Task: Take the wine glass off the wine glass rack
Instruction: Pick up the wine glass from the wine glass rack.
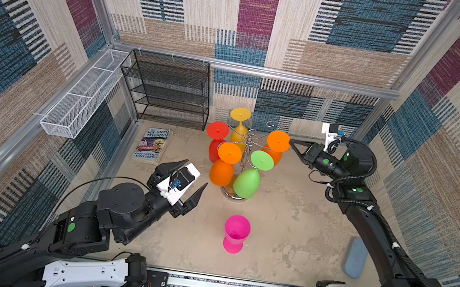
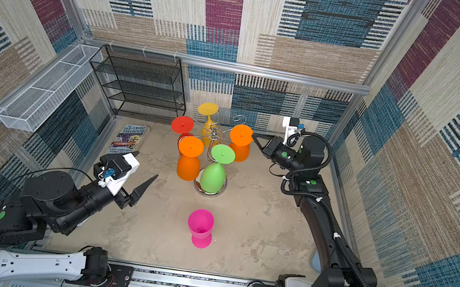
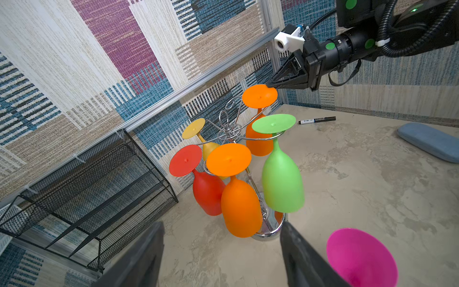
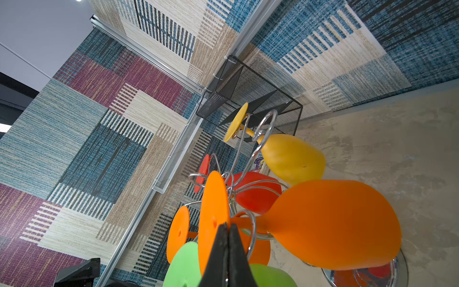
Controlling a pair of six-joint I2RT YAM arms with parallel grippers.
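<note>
orange wine glass [image 1: 278,141] hangs bowl-down on chrome wine glass rack [image 1: 250,137] in both top views, r-arm side; l gripper [image 1: 196,172] spread, empty. l wrist: r gripper [image 3: 269,85] tip touches glass foot rim. r wrist: its jaws pressed together beside foot.

On the cover of the book [image 1: 152,144], "143-STOREY TREEHOUSE" is printed at the top, and "ANDY GRIFFITHS" and "TERRY DENTON" are printed along the bottom edge, as can be read in a top view. A white label is carried by the marker [image 3: 316,120] — its print cannot be read.
</note>
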